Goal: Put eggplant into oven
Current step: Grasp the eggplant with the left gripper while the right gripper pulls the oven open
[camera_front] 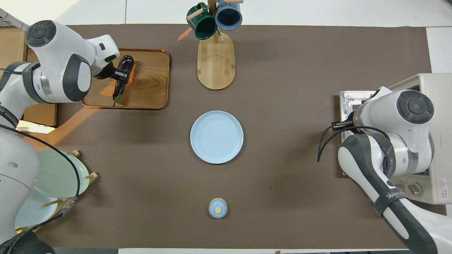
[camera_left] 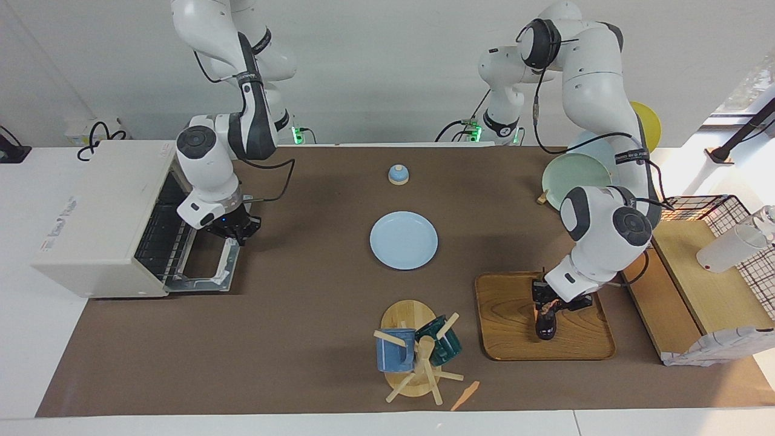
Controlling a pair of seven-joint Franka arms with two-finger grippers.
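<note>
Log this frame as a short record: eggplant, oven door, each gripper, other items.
eggplant: lying on the wooden tray
left gripper: shut on eggplant, low over tray
oven: door dropped open, rack visible
right gripper: shut, at the door's handle edge
other items: blue plate mid-table; mug rack; small bell

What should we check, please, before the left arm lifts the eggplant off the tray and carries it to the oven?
1. Left gripper shut on the eggplant: ok.
2. Eggplant lifted off the wooden tray: not ok, it lies on the tray.
3. Oven door dropped fully open, rack showing: ok.
4. Right gripper away from the door: not ok, it is shut at the door's handle edge.
5. Route past the blue plate and mug rack: cannot tell until the eggplant is raised.
</note>
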